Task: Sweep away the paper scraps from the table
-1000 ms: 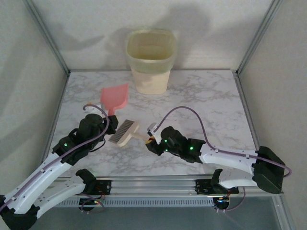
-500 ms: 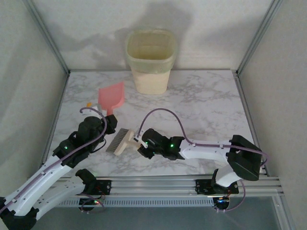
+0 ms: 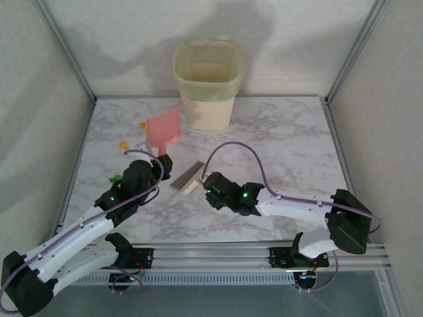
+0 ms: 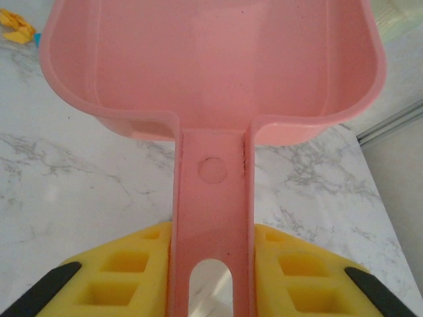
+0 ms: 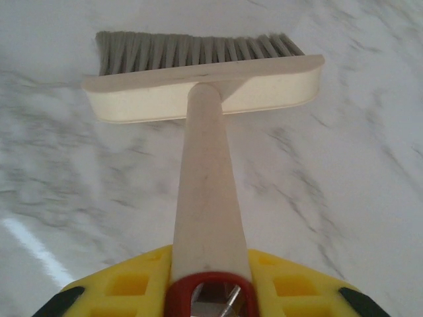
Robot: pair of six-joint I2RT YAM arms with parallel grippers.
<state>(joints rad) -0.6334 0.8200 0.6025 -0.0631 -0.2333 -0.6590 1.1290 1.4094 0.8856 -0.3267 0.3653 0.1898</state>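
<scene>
The left claw (image 4: 210, 281) is pinching the handle of the pink dustpan (image 4: 211, 66), a yellow pad pressing on each side. The pan's mouth is pointing toward twelve o'clock on the bench (image 3: 284, 139), and the pan is looking empty. The right claw (image 5: 208, 294) is clamping the pale handle of the brush (image 5: 205, 86). Its grey bristles are pointing away from the wrist, and I cannot tell whether they are touching the marble.

The paper scraps (image 3: 123, 144) I can make out are lying around ten o'clock on the bench. They are orange bits on the nine o'clock side of the pan, near it but apart from its rim. The left wrist view is catching one of them with a blue speck beside it.

The arms seem to be lining up the tools, with the sweeping itself not yet done. The brush is sitting at about four o'clock from the pan, on the opposite side from the scraps. So it should be travelling around behind them while the pan's lip is turning to face them and pressing flat, leaving no gap. Short, light strokes are advisable, since crumpled paper is likely scattering under a hard flick. The bin (image 3: 207, 84) is waiting at twelve o'clock.
</scene>
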